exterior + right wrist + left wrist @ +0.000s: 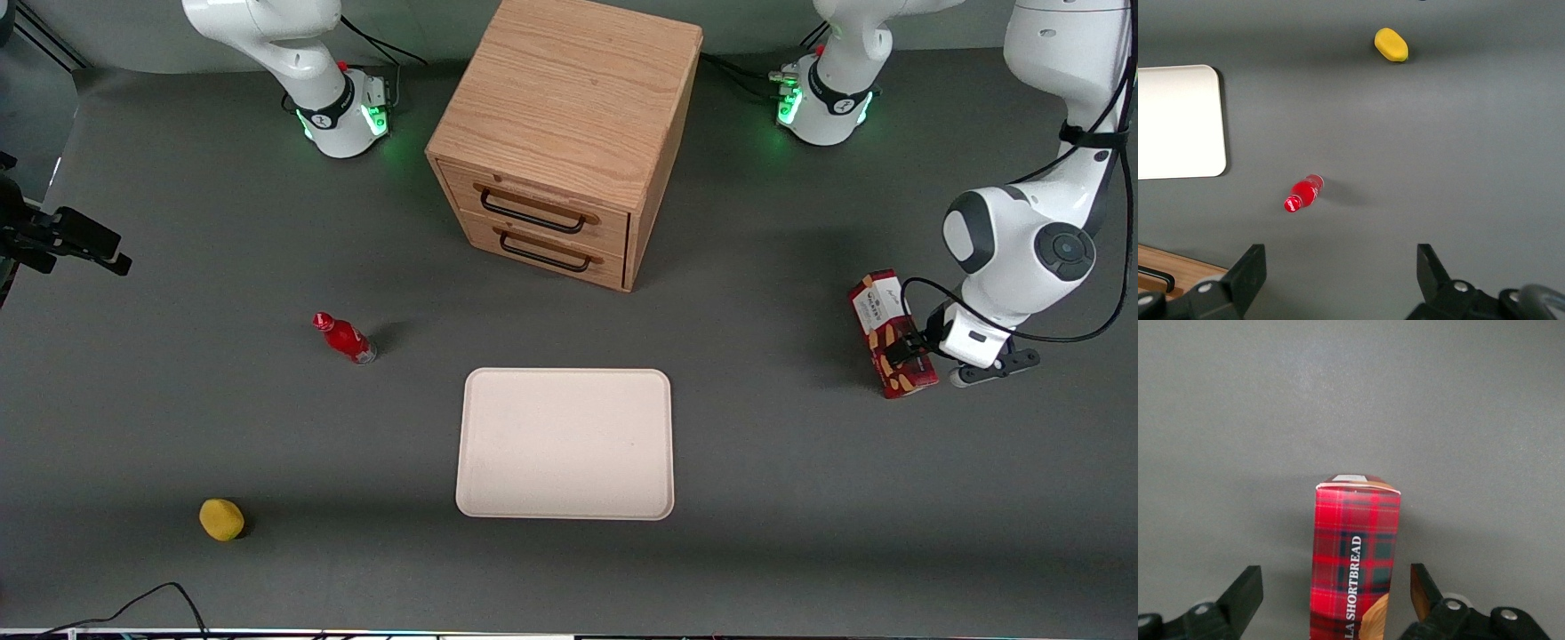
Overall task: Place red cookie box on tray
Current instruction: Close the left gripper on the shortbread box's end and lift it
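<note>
Because the gripper (1337,597) has its 2 fingers (1245,590) spread wide around the red cookie box (892,333), gripping nothing yet, it should center and close squarely before lifting the box, which stands well apart from the tray (480,444), toward the working arm's end of the tabletop (782,462).

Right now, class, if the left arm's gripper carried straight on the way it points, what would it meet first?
The red cookie box: it stands between the open fingers of the gripper, so the palm would probably reach it before the table; depth is unclear.
</note>
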`<state>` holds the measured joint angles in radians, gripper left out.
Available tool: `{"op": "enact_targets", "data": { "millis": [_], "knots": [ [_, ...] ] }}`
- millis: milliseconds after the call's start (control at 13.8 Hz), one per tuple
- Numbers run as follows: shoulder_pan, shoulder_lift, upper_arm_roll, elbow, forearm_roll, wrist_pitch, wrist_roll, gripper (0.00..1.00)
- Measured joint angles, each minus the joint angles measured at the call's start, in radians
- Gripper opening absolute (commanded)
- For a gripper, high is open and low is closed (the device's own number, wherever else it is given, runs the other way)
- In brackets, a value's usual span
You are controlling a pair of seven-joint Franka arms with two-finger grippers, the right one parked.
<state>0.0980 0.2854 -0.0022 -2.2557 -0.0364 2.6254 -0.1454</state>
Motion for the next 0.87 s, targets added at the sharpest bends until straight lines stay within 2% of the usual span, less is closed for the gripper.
{"op": "enact_targets", "data": {
  "millis": [145, 362, 435, 507, 870],
  "knots": [
    [0.000, 0.000, -0.001, -0.001, -0.001, 0.001, 0.000, 0.70],
    [0.000, 0.000, -0.004, -0.022, -0.003, 0.039, 0.000, 0.27],
    [0.000, 0.000, -0.005, -0.030, -0.004, 0.047, 0.000, 0.18],
    [0.000, 0.000, -0.006, -0.033, -0.004, 0.053, 0.000, 0.15],
    [-0.001, -0.030, -0.010, -0.036, -0.004, -0.002, 0.000, 0.15]
  ]
}}
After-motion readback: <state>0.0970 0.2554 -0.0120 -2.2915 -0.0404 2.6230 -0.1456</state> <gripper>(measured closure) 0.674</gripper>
